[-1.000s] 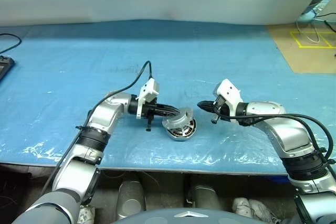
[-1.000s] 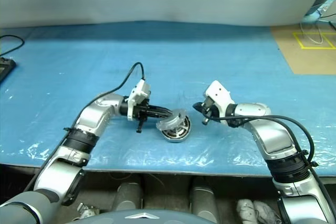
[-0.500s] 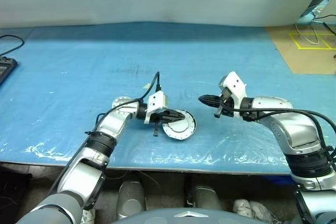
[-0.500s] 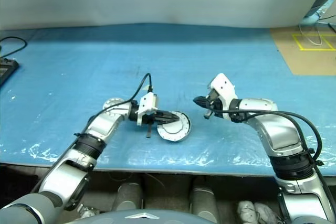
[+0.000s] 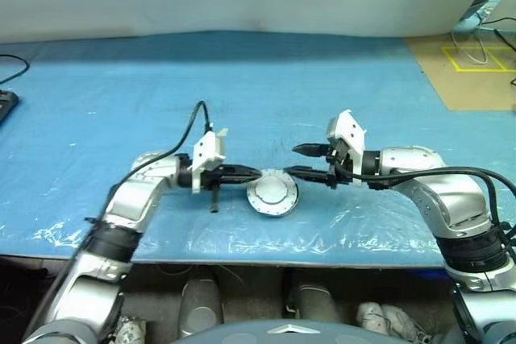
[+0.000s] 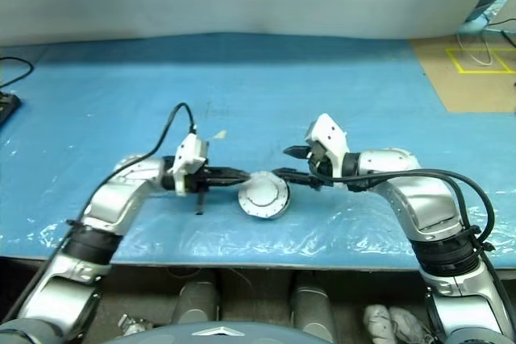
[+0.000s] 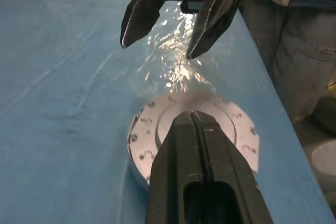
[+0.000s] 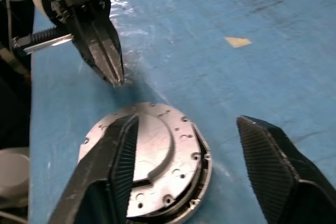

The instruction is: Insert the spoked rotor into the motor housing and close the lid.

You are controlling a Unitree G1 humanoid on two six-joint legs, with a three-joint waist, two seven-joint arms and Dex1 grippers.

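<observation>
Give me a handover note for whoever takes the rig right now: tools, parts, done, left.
Left tool: shut, empty, tips beside the lid.
Right tool: open, empty, one finger just above the lid's other edge.
Lid lies flat on the motor housing, on the blue sheet between the tools. Spoked rotor can't be seen, presumably under the lid.
Done: lid appears on.
Left: check that it is fully seated, back both arms off.

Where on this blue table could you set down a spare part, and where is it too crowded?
Free: the wide blue table between the grippers and the far wall, and the stretch toward the tan mat. Crowded: the near middle, where the left gripper and the right gripper flank the lid on the motor housing.
</observation>
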